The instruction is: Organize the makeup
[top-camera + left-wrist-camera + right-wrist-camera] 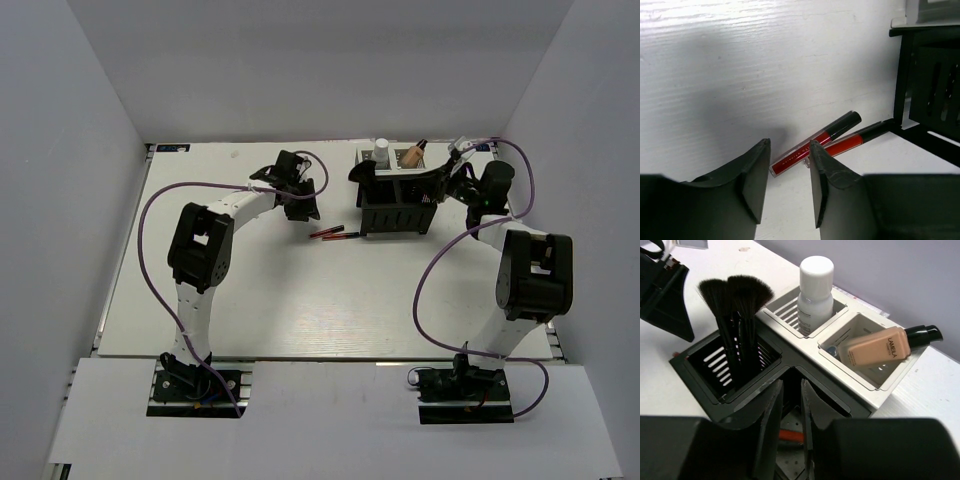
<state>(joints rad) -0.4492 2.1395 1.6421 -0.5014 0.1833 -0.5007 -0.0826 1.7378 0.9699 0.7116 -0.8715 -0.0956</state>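
Lip gloss tubes are laid on desk [740, 75] just beyond left claw [788, 146], spread open; right claw [791, 386] is parted narrowly above box [697, 382].

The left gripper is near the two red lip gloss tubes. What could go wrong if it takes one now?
The two red lip gloss tubes lie side by side, so the open left gripper may pinch both or roll one away.
One tube's black end sits at the foot of the black box; the gripper could bump the box.
The tan bottle leans over the rim of its compartment, so a bump might tip it out.
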